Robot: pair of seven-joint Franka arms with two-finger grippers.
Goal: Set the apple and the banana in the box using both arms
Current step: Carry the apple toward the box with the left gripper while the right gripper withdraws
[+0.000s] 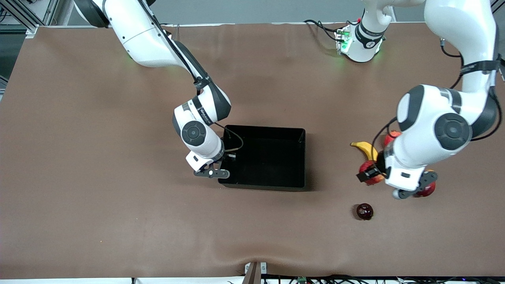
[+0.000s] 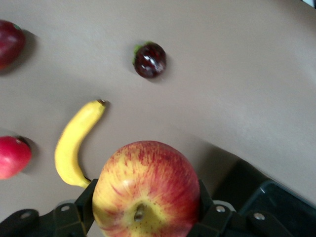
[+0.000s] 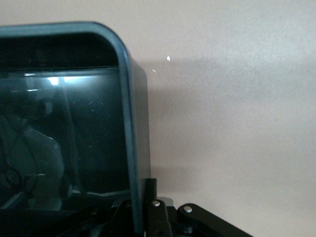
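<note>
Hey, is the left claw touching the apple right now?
Touching. The left wrist view shows the left claw with a finger pressed against each side of the apple, no gap showing.

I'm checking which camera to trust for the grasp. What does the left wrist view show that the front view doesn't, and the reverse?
Only the left wrist view: the apple sits clamped between the left gripper's jaws, its yellow streaks and stem dimple plain.

Only the front view: the right gripper, shut on the wall of the box, and the left arm's base.

Both: the banana lying on the table, a dark round fruit apart from it, other red fruit near the banana, and a part of the box.
</note>
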